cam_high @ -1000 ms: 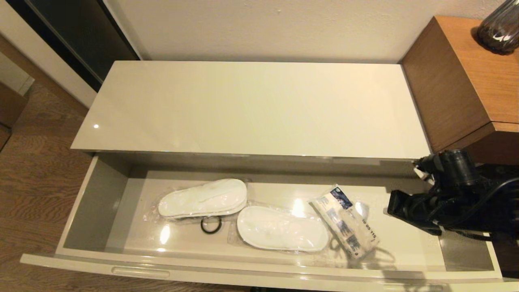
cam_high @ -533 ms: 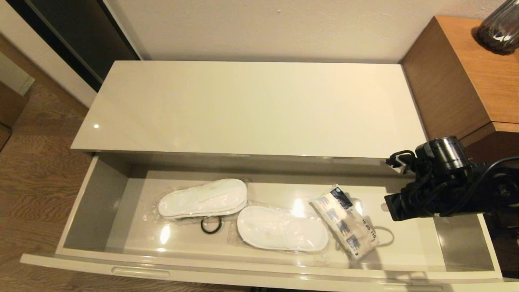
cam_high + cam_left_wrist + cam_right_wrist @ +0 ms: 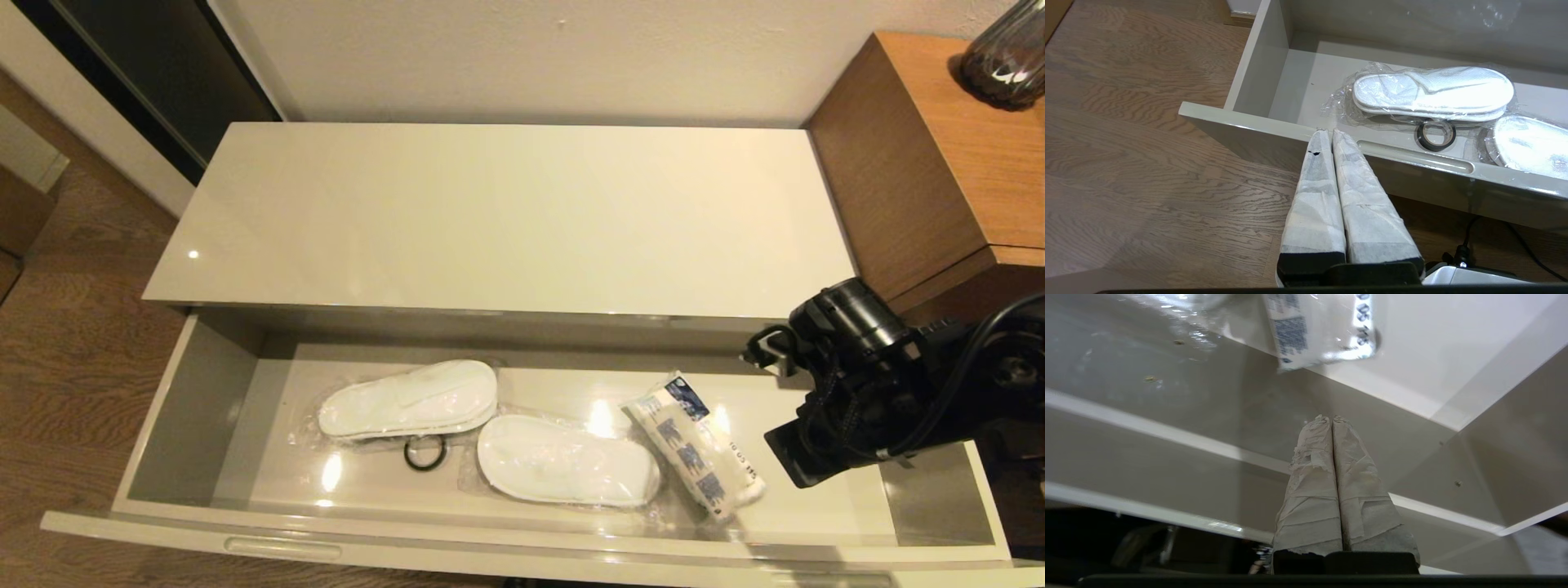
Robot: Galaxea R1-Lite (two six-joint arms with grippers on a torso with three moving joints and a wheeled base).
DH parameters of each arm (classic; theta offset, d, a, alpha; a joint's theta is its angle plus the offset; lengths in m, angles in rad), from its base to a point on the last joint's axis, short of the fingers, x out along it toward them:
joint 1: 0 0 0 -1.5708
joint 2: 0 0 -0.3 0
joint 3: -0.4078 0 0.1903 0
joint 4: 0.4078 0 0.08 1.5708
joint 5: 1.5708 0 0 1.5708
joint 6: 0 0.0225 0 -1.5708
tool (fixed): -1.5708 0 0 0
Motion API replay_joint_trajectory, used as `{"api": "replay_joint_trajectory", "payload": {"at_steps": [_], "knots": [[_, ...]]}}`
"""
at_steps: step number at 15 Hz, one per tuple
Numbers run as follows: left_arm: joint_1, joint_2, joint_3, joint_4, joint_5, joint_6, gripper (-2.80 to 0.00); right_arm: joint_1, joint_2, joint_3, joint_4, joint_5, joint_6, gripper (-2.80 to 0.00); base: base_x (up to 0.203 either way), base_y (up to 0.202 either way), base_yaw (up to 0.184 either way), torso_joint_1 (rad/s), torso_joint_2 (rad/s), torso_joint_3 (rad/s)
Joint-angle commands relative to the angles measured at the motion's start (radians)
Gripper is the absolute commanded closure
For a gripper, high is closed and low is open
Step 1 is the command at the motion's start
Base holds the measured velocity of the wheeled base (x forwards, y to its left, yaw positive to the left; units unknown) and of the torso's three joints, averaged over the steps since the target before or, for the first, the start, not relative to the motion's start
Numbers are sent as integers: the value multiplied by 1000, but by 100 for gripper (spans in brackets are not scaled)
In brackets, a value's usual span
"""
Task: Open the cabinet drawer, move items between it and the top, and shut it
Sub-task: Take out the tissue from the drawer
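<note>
The cabinet drawer (image 3: 175, 408) is pulled wide open under the top (image 3: 506, 212), which is bare. Inside lie the two wrapped white slippers (image 3: 406, 400) (image 3: 567, 460) and the blue-printed tissue pack (image 3: 694, 445). My right arm (image 3: 873, 384) hangs over the drawer's right end, just right of the pack. Its fingers are hidden in the head view. In the right wrist view my right gripper (image 3: 1332, 418) is shut and empty, pointing at the drawer's inner wall, with the tissue pack (image 3: 1318, 330) beyond. My left gripper (image 3: 1329, 131) is shut and empty, at the drawer front's left part.
A small black ring (image 3: 424, 453) lies between the slippers. A taller brown wooden unit (image 3: 922, 171) with a dark vase (image 3: 1008, 57) stands right of the cabinet, close behind my right arm. Wooden floor (image 3: 1147, 163) lies to the left.
My right arm has swung left and tipped down over the drawer's right end, closer to the tissue pack. The pack has stayed where it was.
</note>
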Motion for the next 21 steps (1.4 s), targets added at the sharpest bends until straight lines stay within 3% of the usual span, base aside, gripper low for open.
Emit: {"api": "replay_joint_trajectory", "payload": {"at_steps": [1, 3, 7, 10, 12, 16, 21], "knots": [[1, -39, 2, 0, 0, -1, 0, 39, 26, -49, 18, -16, -29, 0, 0, 0, 0, 0, 0, 0], [1, -39, 2, 0, 0, -1, 0, 51, 74, -42, -13, -29, -96, 0, 0, 0, 0, 0, 0, 0], [1, -39, 2, 0, 0, -1, 0, 74, 176, -22, -118, -31, -139, 0, 0, 0, 0, 0, 0, 0], [1, -39, 2, 0, 0, -1, 0, 72, 239, -34, -261, -36, -249, 0, 0, 0, 0, 0, 0, 0], [1, -39, 2, 0, 0, -1, 0, 71, 195, -29, -253, -80, -262, 0, 0, 0, 0, 0, 0, 0], [0, -39, 0, 0, 11, -3, 0, 67, 105, -59, -145, -90, -265, 0, 0, 0, 0, 0, 0, 0], [1, -39, 2, 5, 9, -14, 0, 58, -62, 156, -88, -82, -262, 0, 0, 0, 0, 0, 0, 0]]}}
